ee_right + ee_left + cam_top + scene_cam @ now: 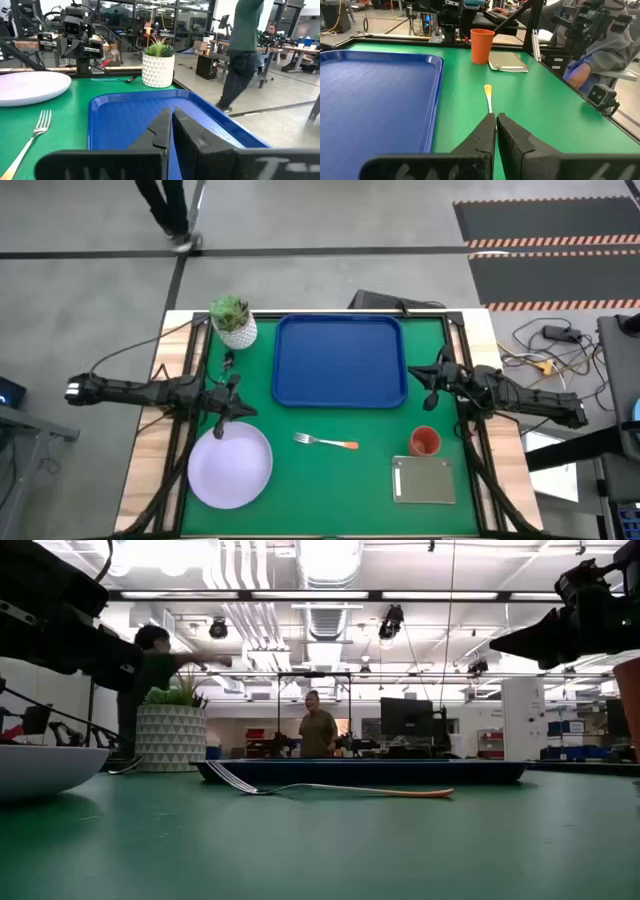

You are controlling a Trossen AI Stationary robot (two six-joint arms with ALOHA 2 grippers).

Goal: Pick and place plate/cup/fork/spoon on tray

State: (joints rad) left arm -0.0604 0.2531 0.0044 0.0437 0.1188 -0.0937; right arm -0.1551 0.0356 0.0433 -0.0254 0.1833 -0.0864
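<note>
The blue tray [340, 360] lies at the table's far middle. The lavender plate [230, 465] rests at the near left. The fork [327, 442] lies flat in front of the tray, orange handle to the right. The orange-red cup [425, 442] stands upright at the near right. The spoon [117, 79] lies beside the plant pot. My left gripper [240, 410] is shut and empty, above the table between plate and tray. My right gripper [412, 372] is shut and empty over the tray's right rim.
A white pot with a green plant [233, 322] stands at the far left corner. A grey flat slab [425, 480] lies just near of the cup. Cables run along both table sides. People [318, 730] stand in the room behind the table.
</note>
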